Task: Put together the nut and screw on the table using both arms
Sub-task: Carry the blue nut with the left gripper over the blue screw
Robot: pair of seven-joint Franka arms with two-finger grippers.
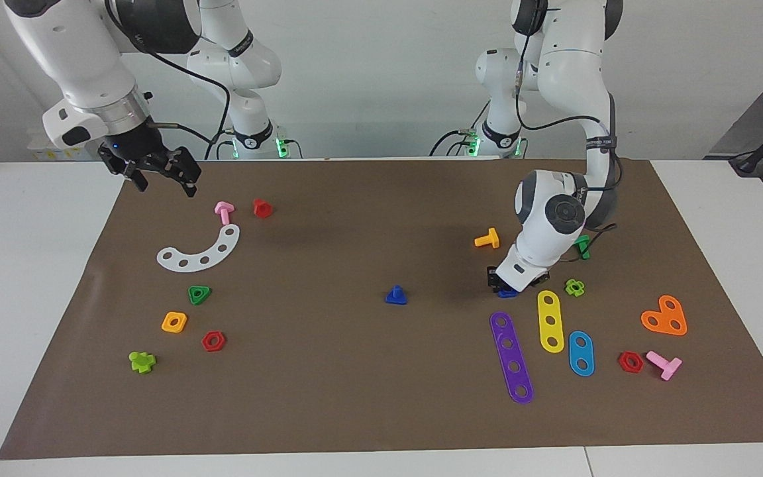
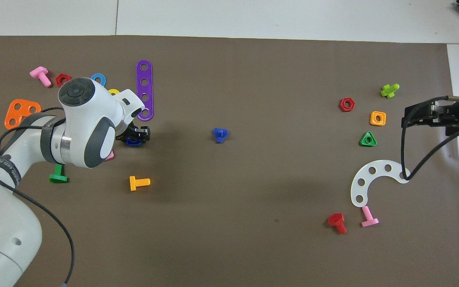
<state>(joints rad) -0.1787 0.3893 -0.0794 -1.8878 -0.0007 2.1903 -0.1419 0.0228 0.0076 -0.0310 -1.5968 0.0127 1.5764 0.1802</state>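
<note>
The left gripper (image 1: 505,286) is down on the brown mat (image 1: 355,397) of the worktop, its fingers (image 2: 145,131) set around the small blue nut (image 2: 134,142), though I cannot tell if they pinch it. The blue screw (image 1: 395,295) stands head-down mid-mat, toward the right arm's end from the nut. The right gripper (image 1: 164,179) waits in the air over the mat's edge, fingers apart and holding nothing; only the overhead view shows a bit of pink beneath the left arm.

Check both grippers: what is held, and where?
Left gripper is down at the blue nut; a hold cannot be told. Right gripper holds nothing.
</note>
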